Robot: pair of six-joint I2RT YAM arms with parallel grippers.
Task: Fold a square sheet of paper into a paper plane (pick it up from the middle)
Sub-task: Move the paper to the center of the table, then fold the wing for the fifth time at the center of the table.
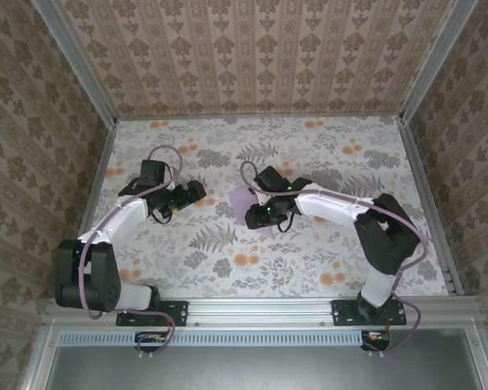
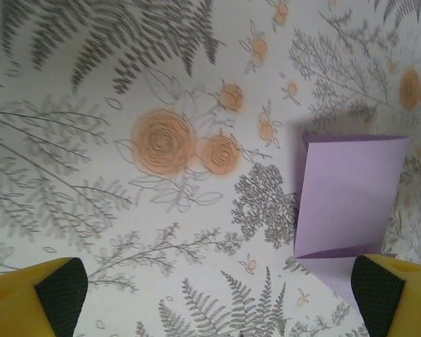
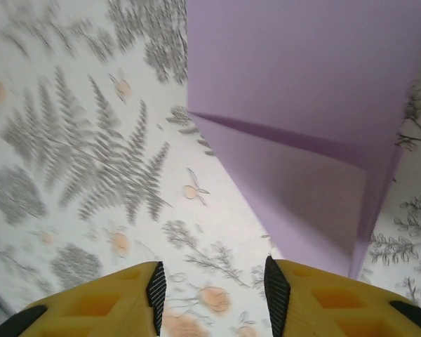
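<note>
The square sheet of paper [image 1: 242, 200] is lilac and lies part-folded on the floral table, with one flap raised along a crease [image 3: 302, 105]. The paper plane is still only this part-folded sheet. My right gripper [image 1: 254, 218] hovers at the paper's near edge. In the right wrist view its jaws [image 3: 216, 291] stand partly open with only tablecloth between them, the right fingertip [image 3: 277, 288] next to the lilac edge. My left gripper [image 1: 197, 193] sits to the left of the paper, apart from it. It is wide open [image 2: 217, 302], and the folded paper [image 2: 347, 193] lies just ahead of its right finger [image 2: 382, 291].
The floral tablecloth [image 1: 309, 260] covers the whole table. Patterned walls with metal frame posts [image 1: 423, 179] close in the left, back and right sides. The arm bases are bolted to the rail [image 1: 260, 313] at the near edge.
</note>
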